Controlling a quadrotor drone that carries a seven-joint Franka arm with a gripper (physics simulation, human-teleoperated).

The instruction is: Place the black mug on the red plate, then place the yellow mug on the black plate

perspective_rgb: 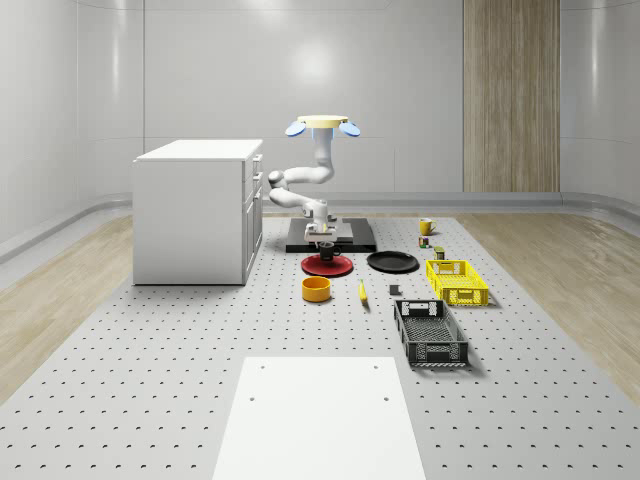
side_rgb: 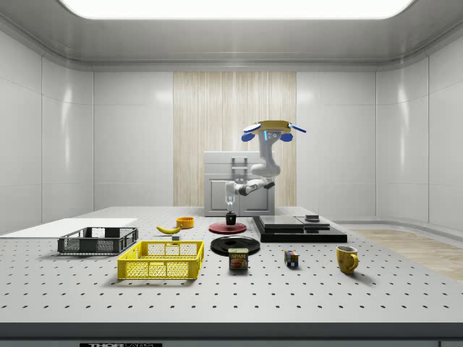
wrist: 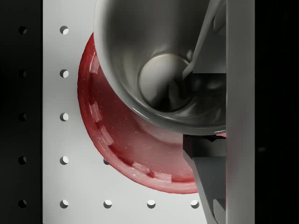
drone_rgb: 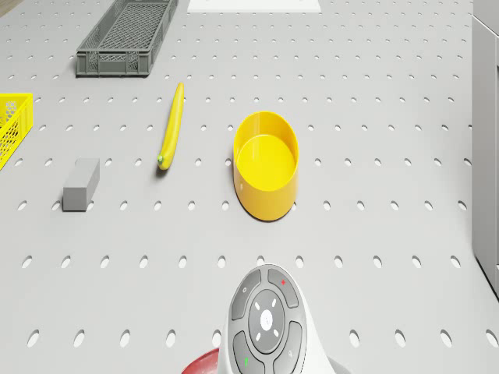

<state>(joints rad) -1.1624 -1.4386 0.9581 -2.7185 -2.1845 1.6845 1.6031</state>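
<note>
The black mug (wrist: pixel 159 79) stands on the red plate, the end effector's open fingers still around its rim wall; the drone (perspective_rgb: pixel 322 125) hovers above.

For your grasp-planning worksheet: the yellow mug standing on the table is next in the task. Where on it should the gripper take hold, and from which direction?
Grip the yellow mug by its rim wall, coming straight down from above. It stands upright with its mouth open upward, and its handle sticks out toward the side view's right, so one finger can likely slip inside the rim, away from the handle. The black mug was gripped that way.
</note>
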